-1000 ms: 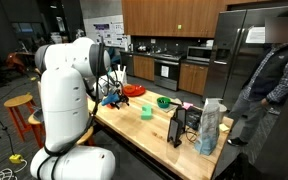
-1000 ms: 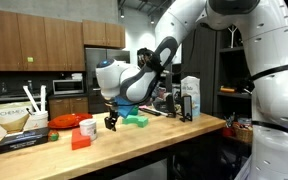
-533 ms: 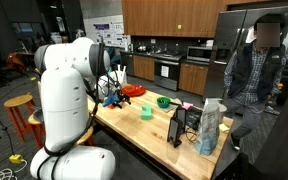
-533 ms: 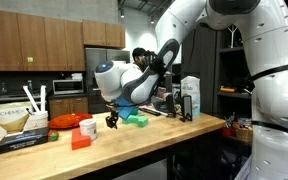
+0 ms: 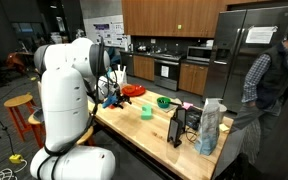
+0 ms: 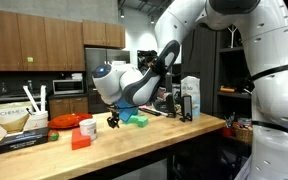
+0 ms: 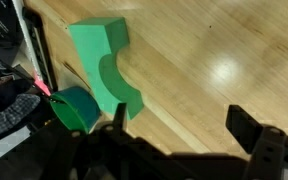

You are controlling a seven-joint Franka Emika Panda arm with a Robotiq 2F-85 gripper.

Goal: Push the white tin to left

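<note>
The white tin point(image 6: 88, 127) stands upright on the table point(image 6: 174, 135), lower left of centre in an exterior view. It is just left of the gripper point(image 6: 112, 121); the two do not touch. What the tin holds is not visible. Just left of the tin and behind it lies a red dish point(image 6: 64, 122), its inside hidden. A green bowl point(image 5: 164, 101) sits mid-table in an exterior view, too small to read.

In the wrist view the fingers point(image 7: 246, 125) are spread wide, with bare wood between them. A green block point(image 7: 102, 60) lies at upper left.

A red block point(image 6: 80, 141) sits mid-table, below the tin. A black box point(image 6: 24, 140) fills the lower left, so that side is crowded. The wood right of the gripper lies bare up to the front edge.
</note>
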